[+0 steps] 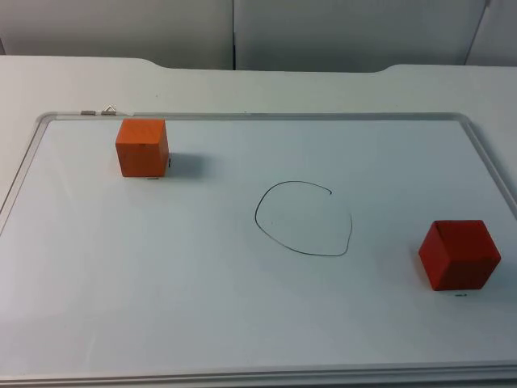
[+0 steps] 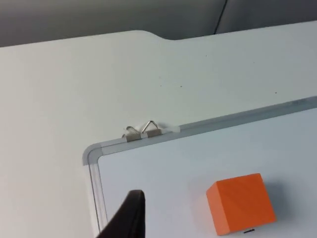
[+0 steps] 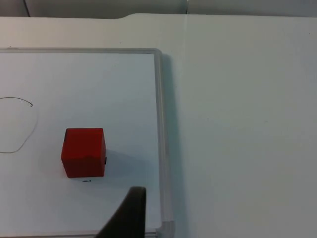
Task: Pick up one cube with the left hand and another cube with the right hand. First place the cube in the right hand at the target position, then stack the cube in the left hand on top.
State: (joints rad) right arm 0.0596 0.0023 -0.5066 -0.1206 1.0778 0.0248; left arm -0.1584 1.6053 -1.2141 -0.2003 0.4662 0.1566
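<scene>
Of the left gripper a single black fingertip [image 2: 128, 215] could be seen in the left wrist view, above the whiteboard's [image 1: 242, 323] framed corner; whether its fingers were apart or together I cannot tell. The orange cube [image 2: 240, 203] sat on the board near that fingertip, apart from it and untouched. A pair of metal clips [image 2: 142, 132] sat on the board's frame close to the same corner.

Of the right gripper likewise one black fingertip [image 3: 130, 214] showed in the right wrist view, above the board close to its frame, and its fingers' state cannot be told either. The red cube [image 3: 83, 152] stood near it on the board, free of contact, just inside the frame's edge.

From the top view, the orange cube [image 1: 142, 147] stood near the board's far-left corner, close to the frame and the clips [image 1: 100, 110]. The red cube [image 1: 459, 255] stood near the right edge. Between them, well apart from both, lay the hand-drawn black circle [image 1: 304, 218], with bare white board on every side of it. The white table [image 1: 323, 89] ran beyond the frame to the grey partition wall [image 1: 121, 24].
</scene>
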